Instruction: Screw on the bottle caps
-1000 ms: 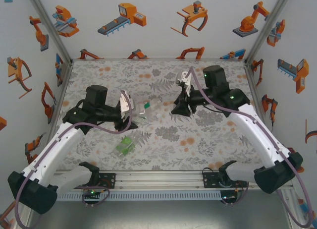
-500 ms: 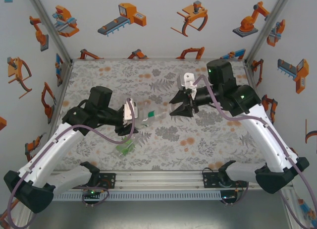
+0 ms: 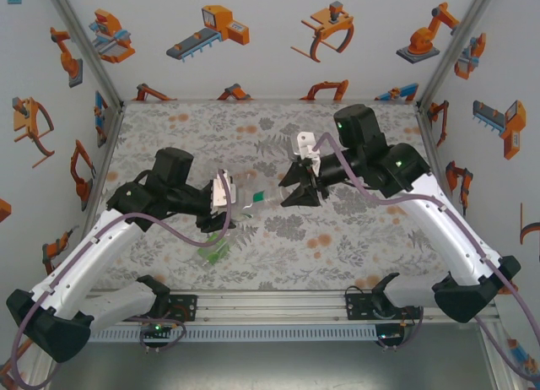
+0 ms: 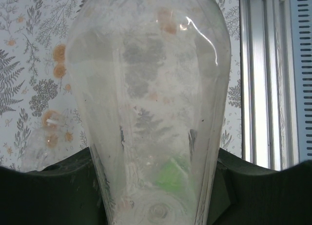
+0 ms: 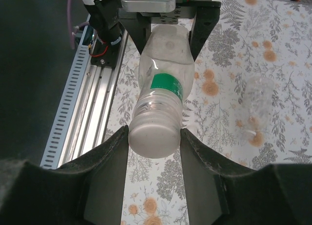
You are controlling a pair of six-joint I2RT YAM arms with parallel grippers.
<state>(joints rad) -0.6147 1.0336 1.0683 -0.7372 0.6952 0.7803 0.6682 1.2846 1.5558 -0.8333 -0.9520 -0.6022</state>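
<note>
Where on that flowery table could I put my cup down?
Bare: the far strip of table along the back wall, and the near right patch by the front rail. Crowded: the middle, where the left gripper holds a clear bottle, the right gripper its cap, green bottle close by.

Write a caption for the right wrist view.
The right pincer grips the white cap of a clear bottle held by the left pincer.

The far half of the floral-print desk (image 3: 253,124) lies open; a translucent green plastic bottle (image 3: 213,248) obstructs the near strip, left of centre.
</note>
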